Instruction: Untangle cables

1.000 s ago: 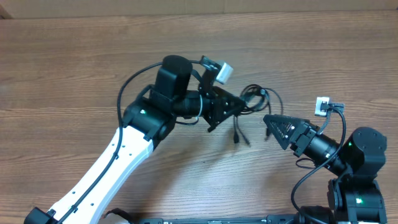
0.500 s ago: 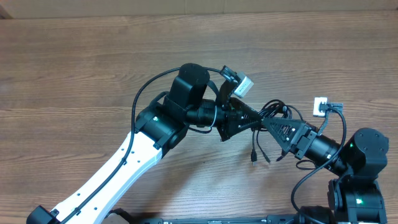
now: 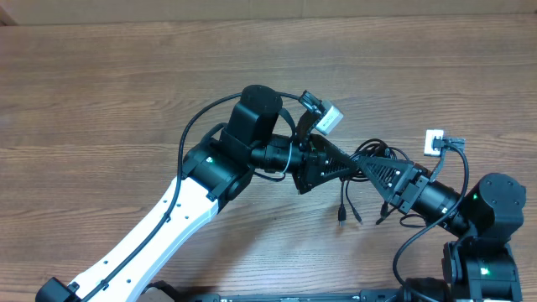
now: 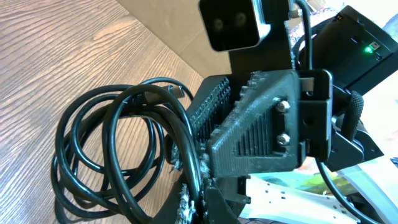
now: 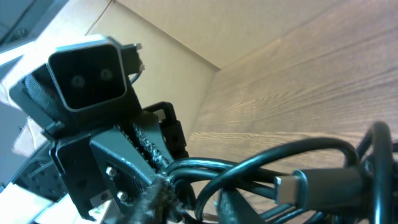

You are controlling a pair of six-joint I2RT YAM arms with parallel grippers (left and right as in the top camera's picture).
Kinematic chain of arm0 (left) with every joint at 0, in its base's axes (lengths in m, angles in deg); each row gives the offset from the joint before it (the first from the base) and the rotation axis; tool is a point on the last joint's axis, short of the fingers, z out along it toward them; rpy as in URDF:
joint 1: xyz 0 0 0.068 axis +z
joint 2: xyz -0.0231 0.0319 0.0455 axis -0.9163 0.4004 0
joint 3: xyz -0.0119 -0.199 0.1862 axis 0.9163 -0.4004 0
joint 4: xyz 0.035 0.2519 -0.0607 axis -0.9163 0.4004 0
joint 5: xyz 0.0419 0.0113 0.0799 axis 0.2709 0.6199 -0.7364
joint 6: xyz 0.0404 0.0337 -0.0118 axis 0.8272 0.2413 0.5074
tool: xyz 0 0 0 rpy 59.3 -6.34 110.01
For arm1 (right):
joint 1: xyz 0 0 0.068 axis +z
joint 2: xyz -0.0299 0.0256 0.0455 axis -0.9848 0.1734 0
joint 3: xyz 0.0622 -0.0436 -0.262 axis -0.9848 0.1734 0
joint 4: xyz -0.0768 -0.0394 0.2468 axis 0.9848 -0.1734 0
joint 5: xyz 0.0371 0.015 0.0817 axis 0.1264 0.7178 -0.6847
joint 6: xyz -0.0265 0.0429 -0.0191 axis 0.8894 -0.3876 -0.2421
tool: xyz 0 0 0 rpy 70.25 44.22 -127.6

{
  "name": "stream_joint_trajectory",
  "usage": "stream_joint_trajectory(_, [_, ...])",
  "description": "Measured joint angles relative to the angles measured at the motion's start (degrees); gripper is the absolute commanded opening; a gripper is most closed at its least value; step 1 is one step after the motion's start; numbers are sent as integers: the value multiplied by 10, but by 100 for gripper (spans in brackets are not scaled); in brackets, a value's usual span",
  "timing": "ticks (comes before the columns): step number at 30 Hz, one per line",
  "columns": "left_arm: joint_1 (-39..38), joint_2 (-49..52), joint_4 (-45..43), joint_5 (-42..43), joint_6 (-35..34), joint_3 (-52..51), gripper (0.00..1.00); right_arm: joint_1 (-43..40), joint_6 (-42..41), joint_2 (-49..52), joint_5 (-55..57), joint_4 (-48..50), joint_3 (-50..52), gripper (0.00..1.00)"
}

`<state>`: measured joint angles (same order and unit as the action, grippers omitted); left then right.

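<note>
The cables (image 3: pixel 375 152) are a bundle of thin black loops held above the table between my two grippers, with three plug ends (image 3: pixel 345 211) dangling below. My left gripper (image 3: pixel 342 165) is shut on a strand. In the left wrist view that strand runs between the jaws (image 4: pixel 198 198), and the loops (image 4: pixel 106 155) hang to the left. My right gripper (image 3: pixel 367 167) meets it tip to tip. In the right wrist view the right gripper (image 5: pixel 193 202) has closed round several strands, and a silver-tipped plug (image 5: pixel 292 185) lies just beyond.
The wooden table (image 3: pixel 101 101) stretches to the left and back. A cardboard wall (image 5: pixel 205 31) borders its far edge. The left arm's white link (image 3: pixel 159 226) crosses the front left, and the right arm's base (image 3: pixel 482 243) stands at the front right.
The left gripper carried the cable bundle to the right, up to the right gripper. The right jaws narrowed from wide open onto the strands.
</note>
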<state>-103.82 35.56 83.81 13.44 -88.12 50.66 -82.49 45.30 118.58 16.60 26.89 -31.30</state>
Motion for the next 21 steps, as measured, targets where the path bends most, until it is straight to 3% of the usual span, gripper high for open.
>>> stream_joint_trajectory(4, [0,0,-1,3,0,0,4,0,1,0,0,1,0,4])
stream_joint_trajectory(16, [14,0,21,1,11,0,4,0,13,1,-13,11,0,4])
stream_joint_trajectory(21, [33,0,93,-77,17,0,4,0,23,2,-51,61,0,4])
